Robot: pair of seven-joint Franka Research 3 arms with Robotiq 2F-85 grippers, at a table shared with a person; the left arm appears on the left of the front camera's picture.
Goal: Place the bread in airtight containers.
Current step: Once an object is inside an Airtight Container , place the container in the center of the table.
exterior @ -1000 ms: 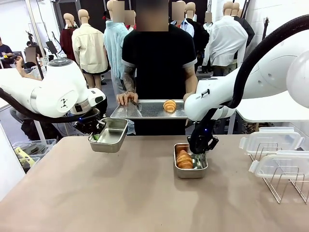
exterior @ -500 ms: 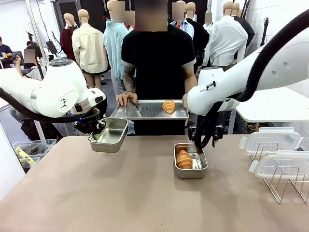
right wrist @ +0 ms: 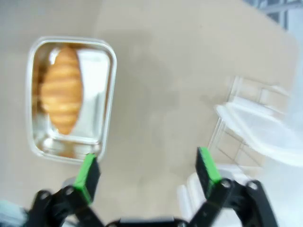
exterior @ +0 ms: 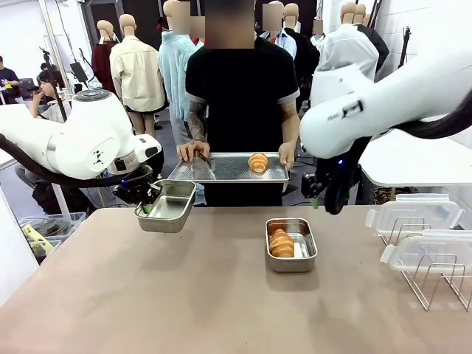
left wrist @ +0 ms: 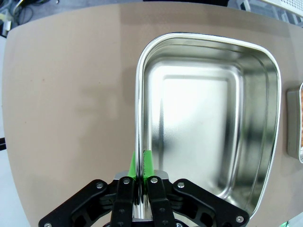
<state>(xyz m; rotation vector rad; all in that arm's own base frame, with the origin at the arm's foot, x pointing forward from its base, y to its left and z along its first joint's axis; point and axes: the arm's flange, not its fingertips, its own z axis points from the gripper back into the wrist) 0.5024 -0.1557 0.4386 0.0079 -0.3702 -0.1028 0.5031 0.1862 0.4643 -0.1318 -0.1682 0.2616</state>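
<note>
Front view: left gripper [exterior: 150, 205] is clamped tight on the side wall of an empty tin [exterior: 168, 208], held well above the table [exterior: 221, 310] near its far edge. Right gripper [exterior: 327, 200] hangs above the table, jaws wide, nothing in them. One croissant [exterior: 280, 242] lies in the second tin [exterior: 302, 251] on the table. The other croissant [exterior: 258, 162] sits on the tray [exterior: 214, 169] the person holds, one hand [exterior: 286, 155] near it. Next step looks like fetching that one. Come straight down over its fat middle, pads across the narrow width, squeeze lightly so the crust doesn't crush, stay clear of the hand, release low into the empty tin, tin level.
</note>
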